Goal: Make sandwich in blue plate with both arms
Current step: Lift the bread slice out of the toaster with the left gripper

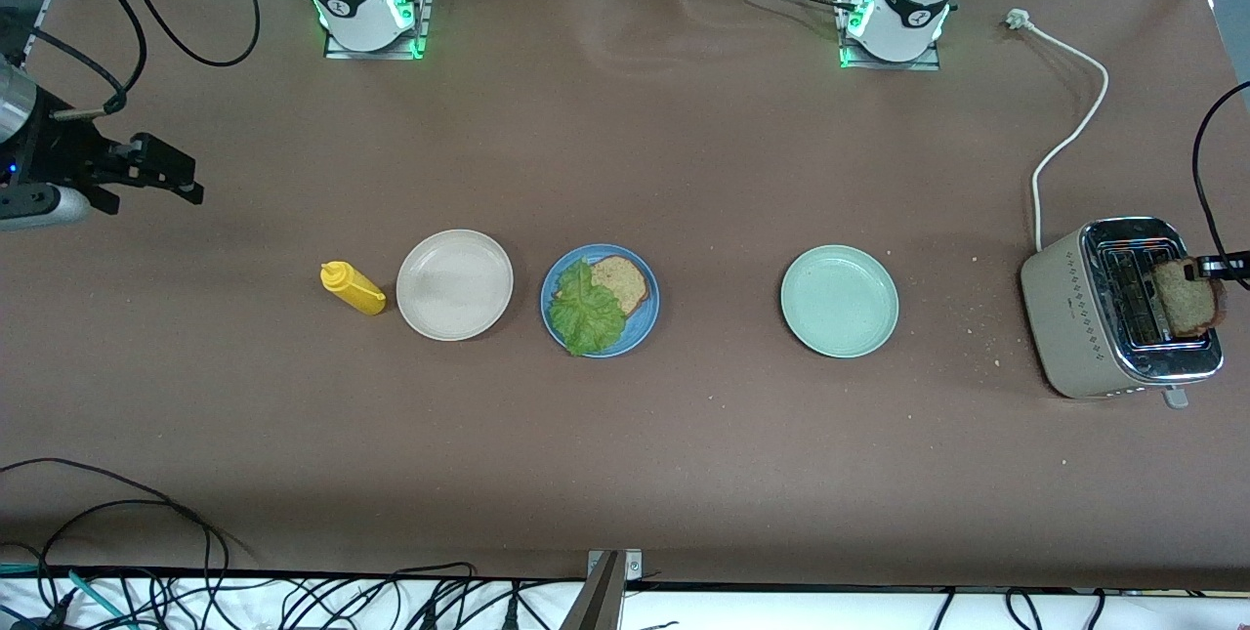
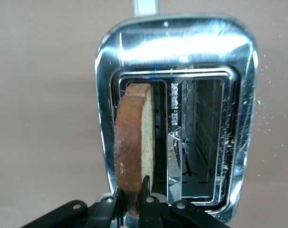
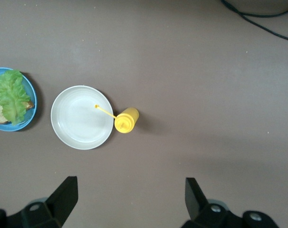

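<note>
Even overhead light, soft short shadows; strong glare on the toaster (image 2: 175, 47) chrome top; bread slice (image 2: 134, 137) near left wrist lens slightly soft; front view sharp

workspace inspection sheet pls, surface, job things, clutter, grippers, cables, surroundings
Surface: brown table, crumbs near the toaster.
Job's things: round matte blue plate holds one brown speckled bread slice with a crinkly green lettuce leaf on it; second bread slice over the beige chrome-topped toaster.
Clutter: beige plate, pale green plate, yellow squeeze bottle.
Grippers: left gripper fingers shut on the second slice; right gripper open, waiting over the table's right-arm end.
Cables: white toaster cord, unplugged; black arm cables.
Surroundings: loose cables along the table's near edge.
</note>
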`<action>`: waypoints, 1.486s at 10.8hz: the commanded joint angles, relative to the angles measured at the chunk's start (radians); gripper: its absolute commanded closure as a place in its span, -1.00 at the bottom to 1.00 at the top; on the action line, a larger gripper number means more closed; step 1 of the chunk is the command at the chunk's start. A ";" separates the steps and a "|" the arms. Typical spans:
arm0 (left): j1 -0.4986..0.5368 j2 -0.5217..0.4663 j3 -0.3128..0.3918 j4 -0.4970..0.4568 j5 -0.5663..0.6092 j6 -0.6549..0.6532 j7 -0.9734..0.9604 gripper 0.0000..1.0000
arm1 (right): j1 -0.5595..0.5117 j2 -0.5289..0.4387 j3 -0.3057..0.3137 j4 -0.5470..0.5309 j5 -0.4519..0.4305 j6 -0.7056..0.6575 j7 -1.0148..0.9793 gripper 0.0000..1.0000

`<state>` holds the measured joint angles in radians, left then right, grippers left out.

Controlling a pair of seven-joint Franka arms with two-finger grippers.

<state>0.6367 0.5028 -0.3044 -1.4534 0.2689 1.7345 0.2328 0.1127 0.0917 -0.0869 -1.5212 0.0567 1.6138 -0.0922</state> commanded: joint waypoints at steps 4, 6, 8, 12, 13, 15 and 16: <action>-0.005 -0.095 -0.053 0.085 0.013 -0.108 0.014 1.00 | 0.005 -0.043 -0.005 -0.002 -0.021 -0.031 0.020 -1.00; -0.006 -0.124 -0.065 0.167 0.013 -0.240 0.014 1.00 | 0.010 -0.035 0.006 0.003 -0.085 -0.012 0.022 -1.00; -0.012 -0.139 -0.132 0.202 0.009 -0.352 -0.010 1.00 | 0.015 -0.032 0.024 -0.005 -0.097 -0.018 0.022 -1.00; -0.034 -0.135 -0.304 0.166 -0.245 -0.377 -0.532 1.00 | 0.016 -0.029 0.024 0.003 -0.098 -0.020 0.016 -1.00; -0.075 -0.125 -0.312 0.157 -0.307 -0.375 -0.622 1.00 | 0.016 -0.029 0.024 0.003 -0.101 -0.017 0.016 -1.00; -0.193 -0.090 -0.312 0.157 -0.376 -0.346 -0.792 1.00 | 0.016 -0.020 0.025 0.003 -0.106 -0.031 0.003 -1.00; -0.242 -0.073 -0.312 0.148 -0.414 -0.302 -0.867 1.00 | 0.016 -0.020 0.027 0.004 -0.094 -0.049 0.017 -1.00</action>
<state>0.4914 0.3876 -0.6182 -1.3069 -0.0671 1.3767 -0.4760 0.1255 0.0676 -0.0649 -1.5241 -0.0283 1.5958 -0.0853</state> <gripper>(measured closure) 0.907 0.000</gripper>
